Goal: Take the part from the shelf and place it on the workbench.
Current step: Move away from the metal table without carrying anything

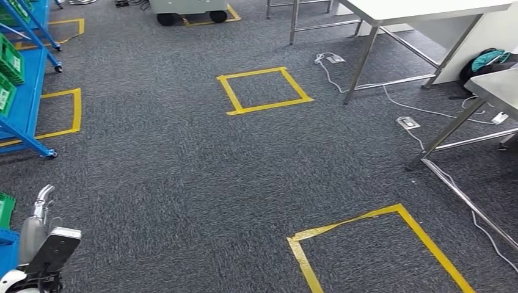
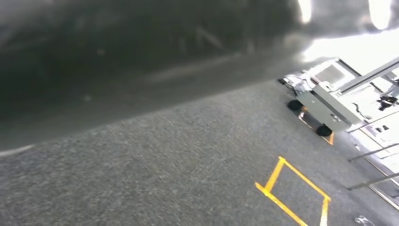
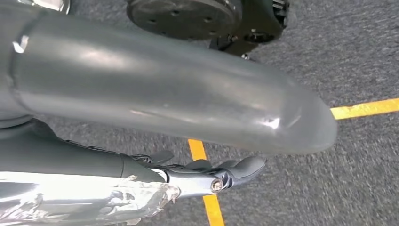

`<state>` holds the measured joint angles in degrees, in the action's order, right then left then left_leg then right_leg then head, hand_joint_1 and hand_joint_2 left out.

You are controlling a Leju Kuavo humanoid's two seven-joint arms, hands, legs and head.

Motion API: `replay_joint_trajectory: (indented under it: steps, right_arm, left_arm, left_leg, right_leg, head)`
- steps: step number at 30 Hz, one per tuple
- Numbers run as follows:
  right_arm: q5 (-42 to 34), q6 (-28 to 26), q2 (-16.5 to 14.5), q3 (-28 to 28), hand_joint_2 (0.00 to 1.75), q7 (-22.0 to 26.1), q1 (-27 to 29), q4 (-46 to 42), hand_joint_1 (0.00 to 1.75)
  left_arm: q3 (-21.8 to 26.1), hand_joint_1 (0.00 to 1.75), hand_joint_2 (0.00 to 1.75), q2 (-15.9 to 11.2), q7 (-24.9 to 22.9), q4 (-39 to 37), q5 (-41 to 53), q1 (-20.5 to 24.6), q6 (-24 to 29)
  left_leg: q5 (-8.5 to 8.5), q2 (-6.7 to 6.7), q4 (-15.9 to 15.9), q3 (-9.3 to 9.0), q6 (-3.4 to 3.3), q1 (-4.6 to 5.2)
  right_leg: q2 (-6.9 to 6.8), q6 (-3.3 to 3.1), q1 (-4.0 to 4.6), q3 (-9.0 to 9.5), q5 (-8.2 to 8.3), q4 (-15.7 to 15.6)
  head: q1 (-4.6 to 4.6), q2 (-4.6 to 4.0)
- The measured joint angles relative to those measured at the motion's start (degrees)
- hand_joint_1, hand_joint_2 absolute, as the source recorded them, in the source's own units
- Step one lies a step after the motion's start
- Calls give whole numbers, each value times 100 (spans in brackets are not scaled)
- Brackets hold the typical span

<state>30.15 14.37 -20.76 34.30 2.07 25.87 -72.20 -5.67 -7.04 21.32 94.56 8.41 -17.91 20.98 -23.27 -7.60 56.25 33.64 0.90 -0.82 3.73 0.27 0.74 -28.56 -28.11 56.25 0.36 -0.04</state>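
Bottom-left of head view: left robot hand [image 1: 40,223] low beside the blue shelf [image 1: 27,104], which carries green bins [image 1: 11,61]. A dark flat block [image 1: 54,249] sits right at that hand; can't tell if it's the part or whether the hand grasps it. Counter [image 1: 421,9] stands far right, well apart, with cables [image 1: 421,111] on the grey carpet and a yellow tape square [image 1: 264,90] between shelf and counter.

Left wrist view: blurred. It shows carpet, a tape outline [image 2: 291,188] and a wheeled cart [image 2: 324,106]; hand state unreadable.

Right wrist view: right robot hand [image 3: 197,117] released, with its dark fingers [image 3: 235,169] stretched out, the thumb apart and nothing between them, hanging over carpet and a tape line [image 3: 362,108].
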Motion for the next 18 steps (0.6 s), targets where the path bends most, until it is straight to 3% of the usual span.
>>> replay_joint_trajectory:
  steps: [2, 4, 6, 7, 8, 11, 13, 15, 16, 18]
  right_arm:
    - [-7, -1, 0, -3, 0, 0, 2, -22, 0]
    - [-21, -4, 0, -6, 0, -18, 29, -30, 0]
    - [-48, -7, 0, -16, 0, -51, 70, -35, 0]
    - [-62, -6, 0, -29, 0, -64, 88, -46, 0]
    - [-74, -4, 0, -47, 0, -77, 99, -62, 0]
    - [-86, 2, 1, -84, 0, -99, 117, -122, 0]
    - [-91, 3, 1, -90, 0, -100, 128, -170, 0]
    - [-94, 4, 0, -99, 0, -100, 128, -208, 0]
    - [-94, 5, 0, -108, 0, -102, 125, -219, 0]
    - [-97, 8, -1, -132, 0, -99, 128, -238, 0]
  left_arm:
    - [0, 0, 0, -2, 8, 5, 2, -4, -1]
    - [-5, 0, 0, -4, 18, 11, 10, 18, -1]
    - [-16, 0, 0, -3, 21, 15, 20, 31, 4]
    - [-21, 0, 0, -3, 21, 15, 25, 29, 9]
    - [-25, 0, 0, -5, 21, 15, 29, 27, 14]
    - [-33, 0, 0, -19, 26, 15, 32, 38, 17]
    - [-39, 0, 0, -21, 31, 16, 31, 56, 16]
    - [-40, 0, 0, -27, 33, 17, 31, 59, 17]
    - [-41, 0, 0, -30, 35, 17, 31, 54, 18]
    - [-42, 0, 0, -32, 41, 19, 31, 62, 19]
  left_leg:
    - [-111, 197, 143, 97, 39, 8]
    - [-473, 542, 702, 367, 76, 23]
    - [-789, 670, 1380, 667, 140, -1]
    - [-809, 695, 1520, 714, 170, -20]
    - [-720, 722, 1442, 647, 200, -43]
    - [-257, 987, 412, 21, 268, -97]
    - [-185, 1084, 59, -173, 203, -85]
    - [-194, 962, 56, -149, 82, -52]
    - [-187, 907, 55, -139, 38, -46]
    - [-163, 805, 49, -122, -39, -47]
  right_leg:
    - [-148, -44, -16, 58, 81, -103]
    - [-316, -69, -24, 80, 126, -158]
    - [-500, -71, -27, 64, 124, -158]
    - [-589, -63, -32, 59, 118, -155]
    - [-670, -47, -40, 55, 109, -149]
    - [-868, 61, -56, 58, 31, -76]
    - [-965, 133, -40, 49, -41, -14]
    - [-1055, 170, -55, 71, -68, -10]
    - [-1010, 194, -74, 78, -103, 15]
    - [-724, 229, -105, -64, -356, 375]
  head:
    - [-9, 0]
    - [-22, 0]
    - [-26, 0]
    - [-27, 0]
    - [-27, 0]
    - [-30, 0]
    - [-3, 0]
    - [30, 0]
    - [35, 0]
    - [50, 0]
